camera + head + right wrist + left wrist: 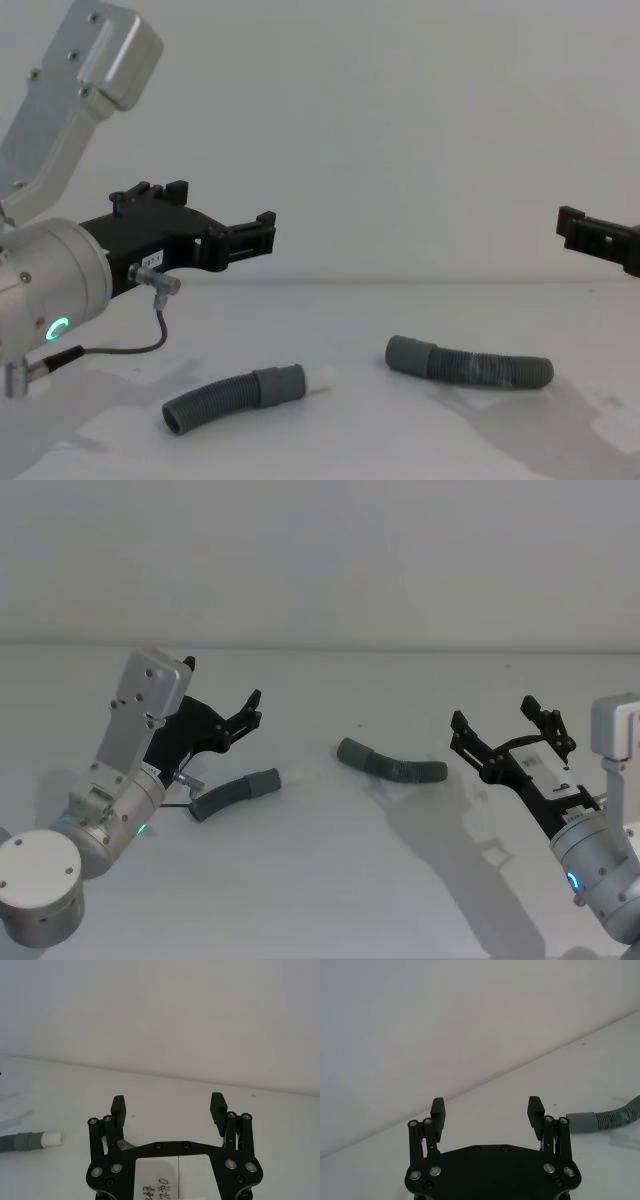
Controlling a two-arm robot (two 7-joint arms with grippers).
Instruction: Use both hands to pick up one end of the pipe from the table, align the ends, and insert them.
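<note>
On the table [320, 900], across the middle band of the head view, both hose pieces lie flat and well apart. The left hose piece [228, 796] sits left of centre, its white tip [292, 777] pointing toward frame centre. The right hose piece [400, 768] sits right of centre, its plain cuff [352, 751] facing that tip.

My left gripper [487, 1110] hangs above the table at the left of the frame, jaws apart, holding nothing. My right gripper [500, 720] hangs at the right of the frame, jaws apart, holding nothing.

Step in hand, as I judge it: approach. Neither piece is grasped or lifted.

Next move: lower each gripper onto its nearer piece and close just behind the cuff, leaving tip and cuff free to meet.

Limits of view:
- The white tip is faint against the white table.
- My right gripper is cut off at the chest view's right edge.
- The right hose piece runs off the edge of the left wrist view.
</note>
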